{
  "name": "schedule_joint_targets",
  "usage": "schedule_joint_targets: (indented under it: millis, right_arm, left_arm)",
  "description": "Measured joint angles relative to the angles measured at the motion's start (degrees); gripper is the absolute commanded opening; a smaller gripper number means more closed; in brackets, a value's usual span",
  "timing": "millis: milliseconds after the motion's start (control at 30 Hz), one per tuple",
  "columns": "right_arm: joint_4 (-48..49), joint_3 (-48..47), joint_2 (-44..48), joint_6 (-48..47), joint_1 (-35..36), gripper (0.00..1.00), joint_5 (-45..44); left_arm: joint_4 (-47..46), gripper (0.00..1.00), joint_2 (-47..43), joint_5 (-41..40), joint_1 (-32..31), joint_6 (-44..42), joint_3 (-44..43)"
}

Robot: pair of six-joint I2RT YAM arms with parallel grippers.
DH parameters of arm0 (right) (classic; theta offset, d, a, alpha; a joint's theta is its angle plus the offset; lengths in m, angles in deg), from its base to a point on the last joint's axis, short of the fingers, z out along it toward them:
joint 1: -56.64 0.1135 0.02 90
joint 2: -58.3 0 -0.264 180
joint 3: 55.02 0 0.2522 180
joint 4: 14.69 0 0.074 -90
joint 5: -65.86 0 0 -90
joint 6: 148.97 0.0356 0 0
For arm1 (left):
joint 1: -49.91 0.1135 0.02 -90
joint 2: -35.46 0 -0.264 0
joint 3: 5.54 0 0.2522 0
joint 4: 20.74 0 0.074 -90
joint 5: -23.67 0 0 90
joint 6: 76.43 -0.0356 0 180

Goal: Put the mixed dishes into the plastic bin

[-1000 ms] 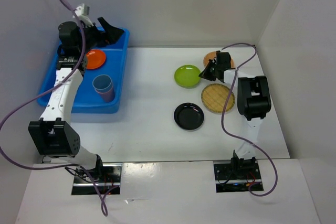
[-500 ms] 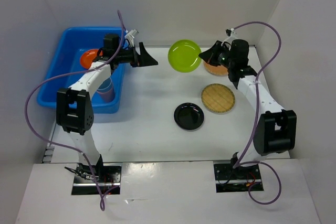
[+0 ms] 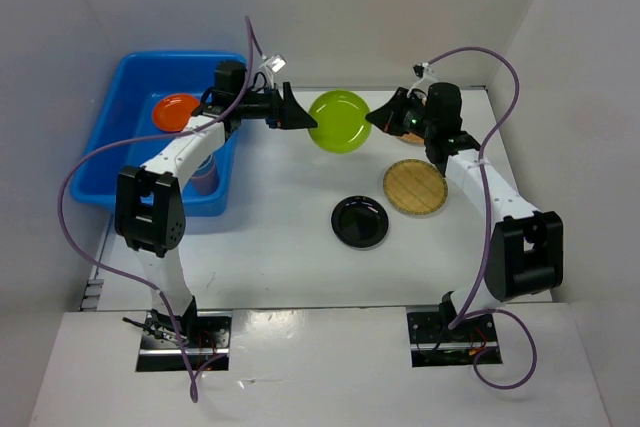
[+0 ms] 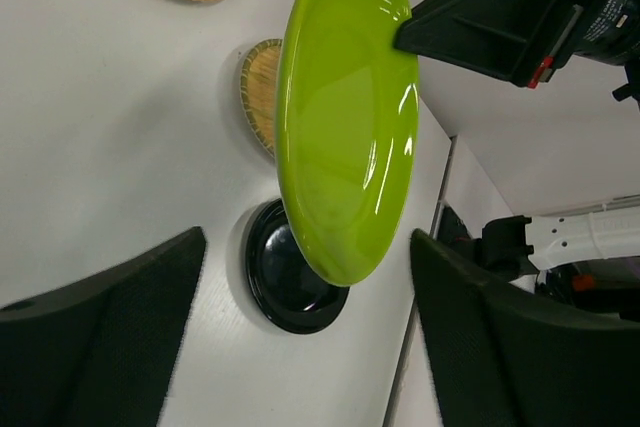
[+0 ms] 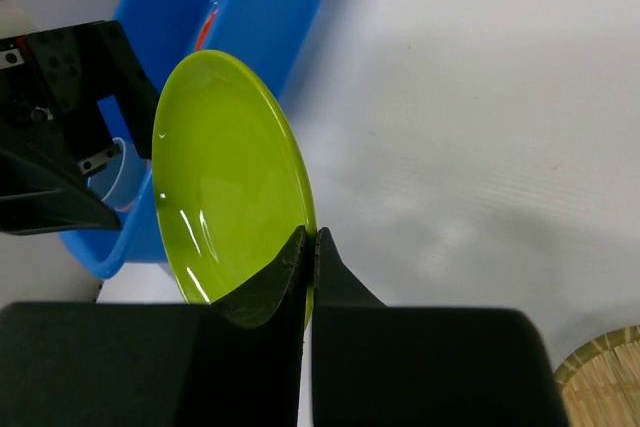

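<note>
Though on edge, glossy lime green plate [image 3: 339, 121]

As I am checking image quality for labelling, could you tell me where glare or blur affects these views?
Left wrist: white glare streaks run down the lime green plate. Right wrist: small glints sit low on the plate, and the clamping right gripper is a featureless black. Top external: even light, faint shadows, no glare on the plate.

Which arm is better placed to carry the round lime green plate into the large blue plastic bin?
Left. The left gripper, open, faces the lime green plate right beside the blue bin; the right gripper, pinching the plate's rim, is farther from the bin.
</note>
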Motion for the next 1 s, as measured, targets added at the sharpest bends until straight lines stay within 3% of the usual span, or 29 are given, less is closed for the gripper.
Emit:
schedule_joint_targets:
  millis: [100,200,233,333,400,433,533,667,900,1000]
  right_arm:
    - [0.1,0.0,0.0,-0.2,1.0,0.00,0.3]
    - [0.1,0.0,0.0,-0.6,2.8,0.00,0.8]
    - [0.1,0.0,0.0,-0.7,3.2,0.00,0.9]
    - [-1.2,0.0,0.0,-2.5,3.6,0.06,0.3]
    - [-1.2,0.0,-0.4,-2.7,3.5,0.25,0.3]
    - [-1.3,-0.1,-0.4,-2.4,3.5,0.54,0.1]
    - [-1.5,-0.4,-0.4,-2.3,3.6,0.79,-1.5]
    - [-3.1,-0.3,-0.2,-2.6,3.8,0.82,-6.3]
    - [-5.6,10.7,7.7,0.1,3.8,0.83,-10.8]
    - [-8.1,13.8,10.9,1.3,3.8,0.83,-12.4]
  left_arm:
    - [0.8,0.72,1.2,-0.3,-0.5,-0.5,-1.7]
    - [1.8,0.43,3.6,-0.6,-1.5,-1.3,-4.3]
    - [2.2,0.25,4.1,-0.8,-1.8,-1.2,-4.4]
    - [3.7,0.00,4.5,0.4,-2.1,-0.3,-4.4]
    - [4.5,0.00,4.5,-0.5,-2.1,-1.0,-5.4]
    - [5.0,0.00,4.5,-0.7,-2.1,-1.2,-5.7]
    - [7.1,0.00,4.5,-5.0,-1.8,-1.6,-7.3]
    - [9.0,0.00,2.5,-11.2,3.3,-0.9,-8.6]
    - [2.4,0.00,-4.0,-28.1,27.0,8.0,-8.7]
    - [-2.4,0.00,-4.0,-34.2,34.0,13.0,-7.0]
